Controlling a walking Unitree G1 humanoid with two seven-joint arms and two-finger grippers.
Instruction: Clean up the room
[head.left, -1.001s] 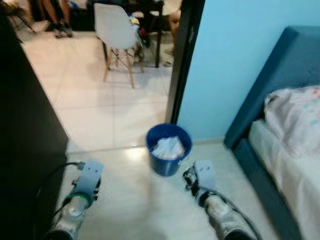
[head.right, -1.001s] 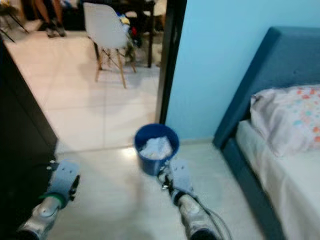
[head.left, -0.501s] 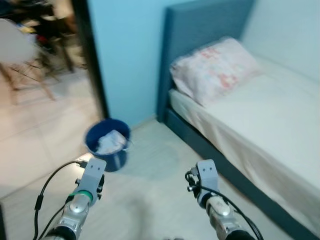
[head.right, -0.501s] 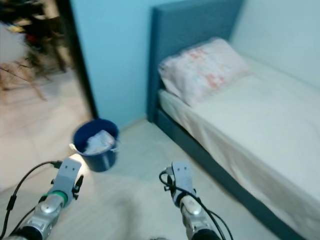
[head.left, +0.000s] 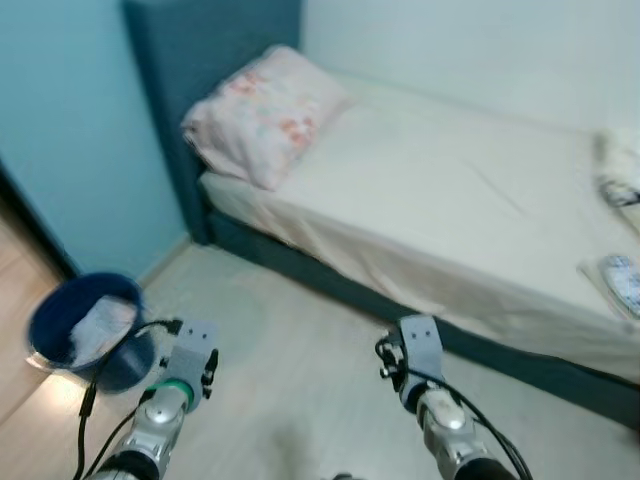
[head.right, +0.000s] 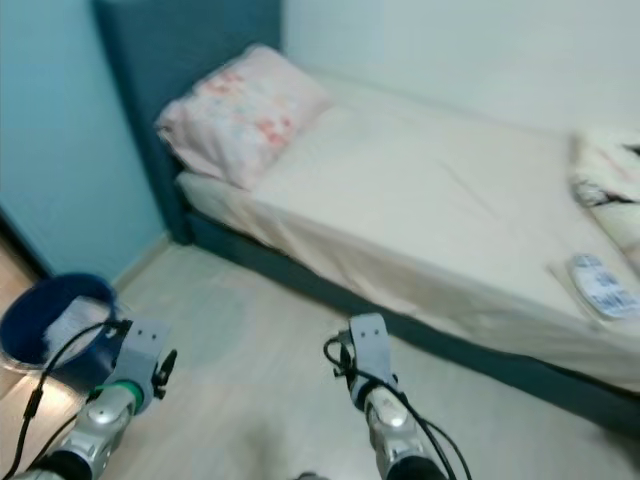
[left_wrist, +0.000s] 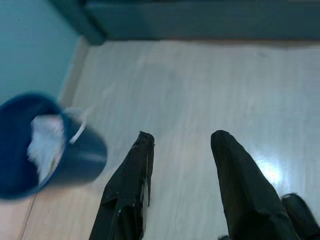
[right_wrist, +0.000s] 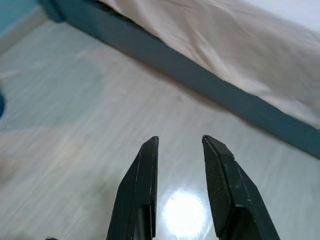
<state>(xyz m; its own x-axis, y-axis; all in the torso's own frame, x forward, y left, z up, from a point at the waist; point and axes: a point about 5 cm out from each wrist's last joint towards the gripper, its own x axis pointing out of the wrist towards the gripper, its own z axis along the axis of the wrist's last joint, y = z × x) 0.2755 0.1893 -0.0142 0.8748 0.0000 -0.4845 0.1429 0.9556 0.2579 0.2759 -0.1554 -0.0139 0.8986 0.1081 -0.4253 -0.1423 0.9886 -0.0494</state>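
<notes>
A blue bin (head.left: 85, 330) with crumpled white paper inside stands on the pale floor at the far left, near the blue wall. It is also in the left wrist view as the bin (left_wrist: 45, 145), off to one side of my left gripper (left_wrist: 183, 135). That gripper is open over bare floor and holds nothing. My right gripper (right_wrist: 180, 138) is open too, well above the floor a short way from the bed's dark blue base (right_wrist: 200, 75). Both arms, left (head.left: 165, 400) and right (head.left: 435, 410), hang in front of me.
A bed (head.left: 450, 200) with a cream sheet, a blue headboard (head.left: 190, 60) and a pink flowered pillow (head.left: 265, 110) runs across the right. At its far right lie a small blue-and-white item (head.right: 598, 285) and a bundle of cloth (head.right: 605, 190). Open floor lies between me and the bed.
The camera has swung to the right: the doorway and chair are out of view, the bin has slid to the left edge, and most of the bed has come in. Both arms keep their pose.
</notes>
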